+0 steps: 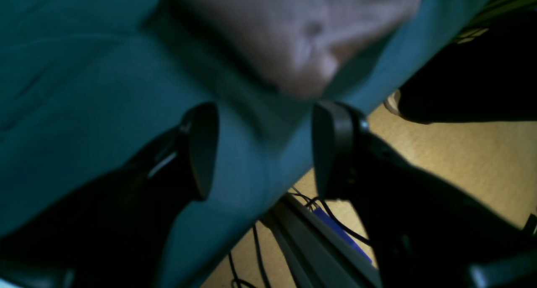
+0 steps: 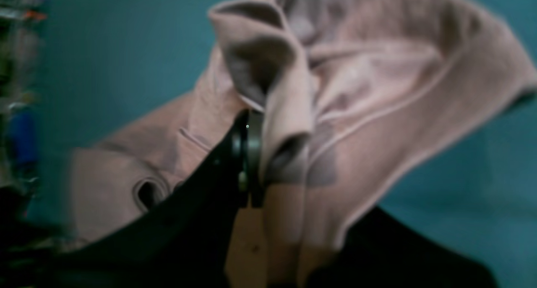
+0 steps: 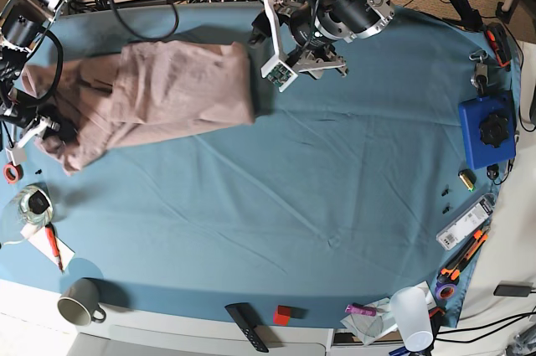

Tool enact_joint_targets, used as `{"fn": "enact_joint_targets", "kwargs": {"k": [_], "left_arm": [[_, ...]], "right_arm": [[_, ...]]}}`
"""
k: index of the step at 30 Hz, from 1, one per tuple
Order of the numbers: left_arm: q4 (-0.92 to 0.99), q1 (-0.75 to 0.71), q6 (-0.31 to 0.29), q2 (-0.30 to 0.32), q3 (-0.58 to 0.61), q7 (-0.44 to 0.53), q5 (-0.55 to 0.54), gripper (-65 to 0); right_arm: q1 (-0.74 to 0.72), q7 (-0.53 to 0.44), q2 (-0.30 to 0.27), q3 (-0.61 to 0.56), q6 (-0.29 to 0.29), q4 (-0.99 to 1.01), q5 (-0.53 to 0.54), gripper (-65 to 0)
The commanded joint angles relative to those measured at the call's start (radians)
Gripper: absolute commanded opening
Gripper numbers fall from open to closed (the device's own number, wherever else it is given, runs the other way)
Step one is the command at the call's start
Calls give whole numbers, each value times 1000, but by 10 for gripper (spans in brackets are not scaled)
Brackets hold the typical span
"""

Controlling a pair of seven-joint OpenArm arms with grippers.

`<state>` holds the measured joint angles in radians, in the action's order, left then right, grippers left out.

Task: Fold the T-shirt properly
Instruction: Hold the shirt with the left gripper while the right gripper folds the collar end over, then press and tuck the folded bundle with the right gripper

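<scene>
Mauve-tan cotton, the T-shirt (image 3: 151, 96) lies wrinkled at the far left of the teal table cloth (image 3: 318, 188), one bunched edge lifted. Right gripper (image 2: 256, 162), at the table's left edge: pressed together, pinching a fold of the T-shirt. Left gripper (image 1: 264, 149), by the garment's right corner: fingers (image 1: 203, 149) spread apart, gripping nothing.

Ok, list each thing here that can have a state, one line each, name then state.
T-shirt: partly folded, wrinkled, one end lifted off the table cloth.
Right gripper: shut on the T-shirt, fabric bunched over it.
Left gripper: open, empty, just short of the T-shirt's edge.
Mug: upright, near the table's front edge.
Plastic cup: upright.
</scene>
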<state>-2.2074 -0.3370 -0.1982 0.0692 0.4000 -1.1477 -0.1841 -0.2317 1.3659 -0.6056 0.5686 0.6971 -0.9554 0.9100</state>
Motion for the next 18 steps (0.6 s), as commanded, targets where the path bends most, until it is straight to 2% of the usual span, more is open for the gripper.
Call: {"fn": "enact_joint_targets", "kwargs": {"k": [1,4,7,12,15,18], "left_arm": [[-19,2,0,-8,3,16,-10,-316],[-19,2,0,-8,3,11,-10,-316],[-19,2,0,-8,3,11,-10,-316],[-19,2,1,-8,3,10,-9,-316],[-26,2,50,-8,3,3,32,-316],[-48,1,97,-8,3,3,127,-316]], "right_arm": [[-28,-57,-32,8,1,-13,-21,-650],[-37,-106,-42,8,1,-13,-103,-650],[-37,-81,-42,8,1,-13,-98,-650],[-30,30,-40,8,1,-33,11,-650],[5,30,-40,8,1,-104,63,-650],[74,30,-39,8,1,-225,91,-650]]}}
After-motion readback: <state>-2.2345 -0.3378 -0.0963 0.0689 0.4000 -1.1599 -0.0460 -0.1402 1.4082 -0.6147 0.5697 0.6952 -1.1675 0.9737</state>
